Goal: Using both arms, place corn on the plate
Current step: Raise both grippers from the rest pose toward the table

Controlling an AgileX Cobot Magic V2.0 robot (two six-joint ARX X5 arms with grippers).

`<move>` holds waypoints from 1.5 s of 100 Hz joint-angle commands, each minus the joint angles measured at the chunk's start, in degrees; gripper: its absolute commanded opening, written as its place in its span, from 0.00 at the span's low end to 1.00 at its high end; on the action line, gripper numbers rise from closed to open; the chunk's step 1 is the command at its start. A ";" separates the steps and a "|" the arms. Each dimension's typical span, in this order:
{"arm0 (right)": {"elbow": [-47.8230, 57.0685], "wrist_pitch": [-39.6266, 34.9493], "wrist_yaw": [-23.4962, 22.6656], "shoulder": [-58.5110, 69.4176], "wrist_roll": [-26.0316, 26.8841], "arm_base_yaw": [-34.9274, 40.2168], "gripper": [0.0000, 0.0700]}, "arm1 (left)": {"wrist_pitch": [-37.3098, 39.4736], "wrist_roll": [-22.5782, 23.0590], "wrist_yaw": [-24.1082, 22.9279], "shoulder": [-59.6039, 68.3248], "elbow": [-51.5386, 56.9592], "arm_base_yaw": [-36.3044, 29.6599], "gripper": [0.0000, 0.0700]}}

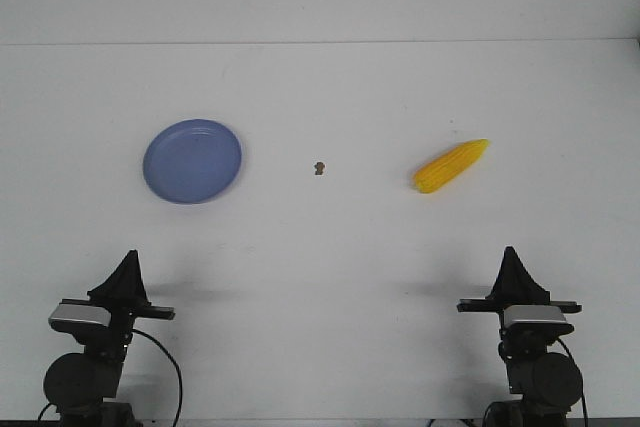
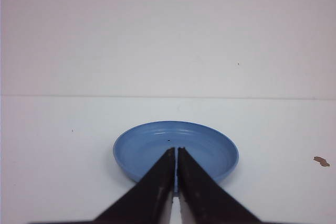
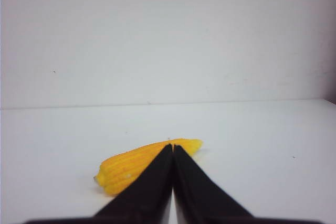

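The yellow corn [image 1: 452,166] lies on the white table at the right, thick end nearer me, tip pointing to the far right. The blue plate [image 1: 192,161] sits at the left with nothing on it. My left gripper [image 1: 128,259] is shut, well short of the plate, on the near side. My right gripper [image 1: 511,255] is also shut, near the table's front, short of the corn. In the left wrist view the plate [image 2: 147,145] lies beyond the shut left gripper [image 2: 175,150]. In the right wrist view the corn [image 3: 128,166] lies beyond the shut right gripper [image 3: 172,147].
A tiny brown speck [image 1: 319,168] lies on the table between plate and corn; it also shows as a speck [image 2: 321,161] in the left wrist view. The table's far edge [image 1: 320,43] meets a white wall.
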 commanded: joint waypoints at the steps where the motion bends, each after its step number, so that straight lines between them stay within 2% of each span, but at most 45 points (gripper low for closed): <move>1: -0.17 0.57 -0.11 -0.02 -0.02 0.00 0.00 | 0.57 -0.15 -0.26 -0.11 -1.14 0.02 0.02; 85: -0.17 1.92 -0.44 -0.02 0.52 0.07 0.00 | 0.44 0.31 -0.33 -0.11 -0.57 0.02 0.02; 112: 2.12 5.49 -0.72 0.00 1.31 0.07 0.00 | -10.38 0.26 -0.57 0.48 7.61 0.02 0.02; 118: 4.13 4.09 -0.72 0.02 1.31 0.07 0.00 | -12.66 -0.28 -1.64 1.29 10.14 0.02 0.02; 127: 7.78 -0.59 -0.72 0.09 1.31 0.07 0.00 | -13.03 -3.76 -3.43 3.45 13.79 0.02 0.02; 138: 13.64 -9.97 -0.70 1.57 1.33 0.07 0.00 | -14.60 -5.64 -4.35 8.13 19.74 0.02 0.02; 150: 21.49 -21.53 -0.72 5.73 1.31 0.07 0.01 | -20.13 -5.64 -4.35 15.65 28.35 0.02 0.02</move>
